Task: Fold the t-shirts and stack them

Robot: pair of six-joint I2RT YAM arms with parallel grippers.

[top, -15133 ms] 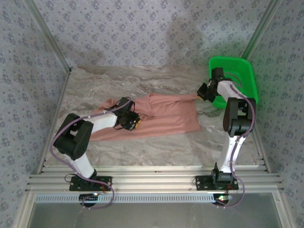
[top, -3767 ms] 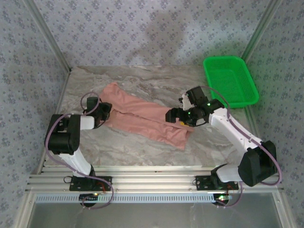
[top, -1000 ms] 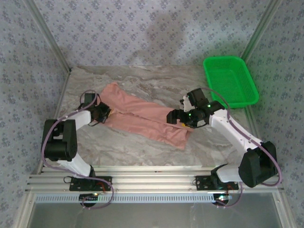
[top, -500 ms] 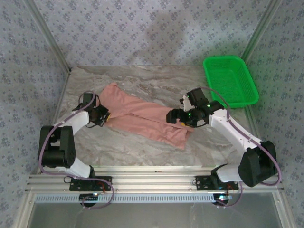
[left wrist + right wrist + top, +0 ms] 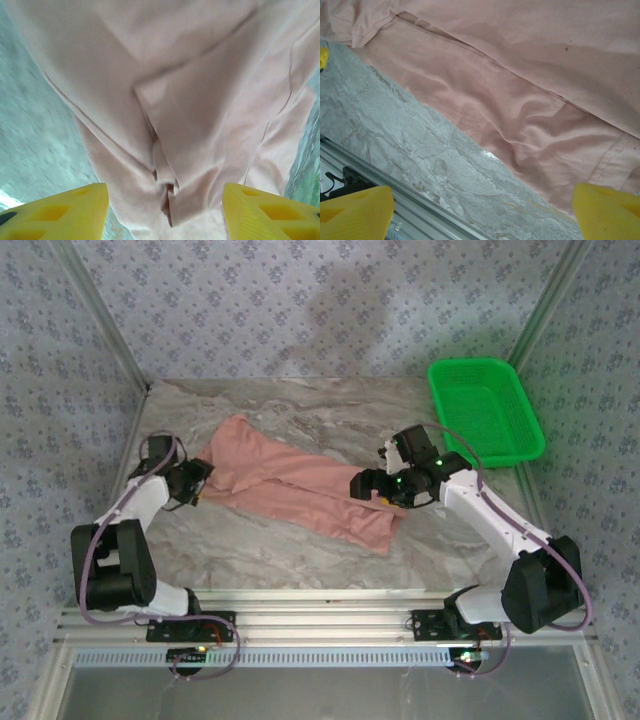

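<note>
The salmon-pink t-shirt (image 5: 300,485) lies as a long folded strip, running diagonally from the table's back left to its front right; no print shows. My left gripper (image 5: 192,485) is at the strip's left end. In the left wrist view it (image 5: 165,212) is open, its yellow fingers (image 5: 65,210) wide apart with rumpled t-shirt folds (image 5: 170,150) lying between them. My right gripper (image 5: 368,487) hovers over the strip's right end. In the right wrist view it (image 5: 480,210) is open above the t-shirt's lower edge (image 5: 520,125) and bare table.
A green plastic basket (image 5: 485,405) stands at the back right corner of the marble table (image 5: 300,565). An aluminium rail (image 5: 370,170) runs along the table's near edge. Patterned walls close in the sides and back.
My left gripper has moved left toward the table's left edge, ending at the shirt's left end. The right arm has moved from near the basket to above the shirt's right end.
</note>
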